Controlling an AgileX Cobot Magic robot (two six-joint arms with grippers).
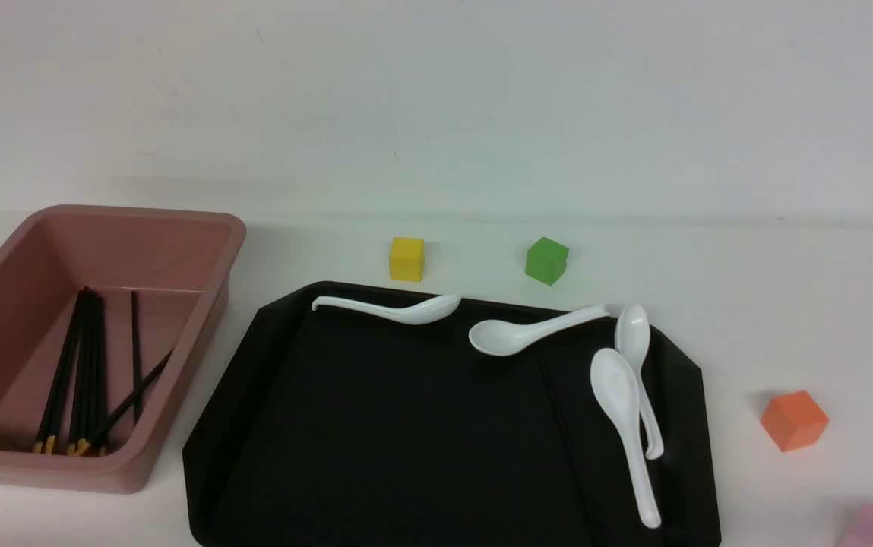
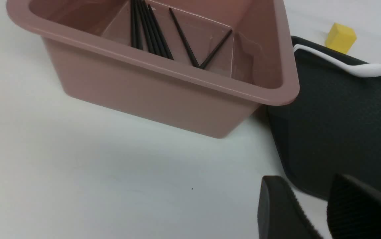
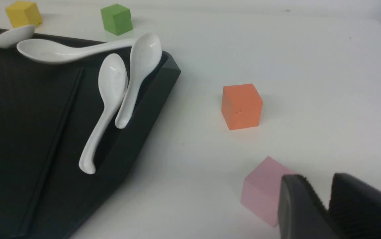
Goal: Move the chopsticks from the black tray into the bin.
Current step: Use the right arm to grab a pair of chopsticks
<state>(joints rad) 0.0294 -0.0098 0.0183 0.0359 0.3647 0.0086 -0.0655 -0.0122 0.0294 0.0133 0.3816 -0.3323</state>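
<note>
Left gripper (image 2: 308,186), seen only by its own wrist camera and cut off at the frame edge: fingers slightly parted, holding nothing. Right gripper (image 3: 318,182) likewise, hiding part of a pink block (image 3: 263,192). All but one of the chopsticks (image 1: 86,365) lie in the bin (image 1: 140,215), whose near wall hides their yellow ends in the left wrist view. Four spoons (image 1: 615,387) rest on the tray (image 1: 406,433).
</note>
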